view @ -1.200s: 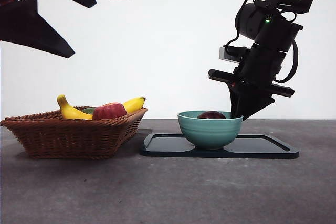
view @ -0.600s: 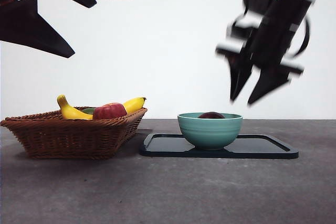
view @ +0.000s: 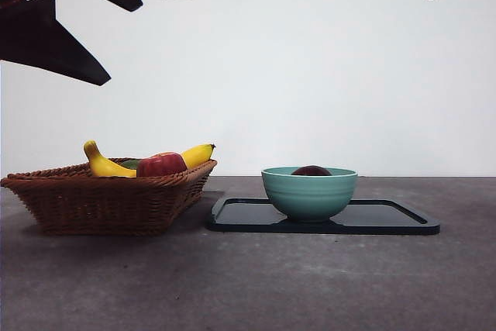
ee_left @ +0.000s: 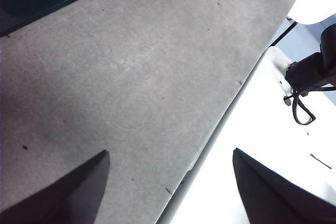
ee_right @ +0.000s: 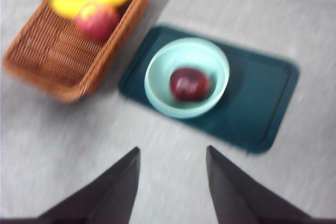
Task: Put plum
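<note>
Right pincer (ee_right: 172,182) hangs open & empty, high over the tabletop (ee_right: 63,145); we see the plum (ee_right: 189,84) below it, inside the teal bowl (ee_right: 157,90). Risk looks low: a low pass could clip the bowl.

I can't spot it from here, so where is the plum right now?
The plum lies inside the teal bowl, which stands on the dark tray, right of the wicker basket in the front view.
</note>
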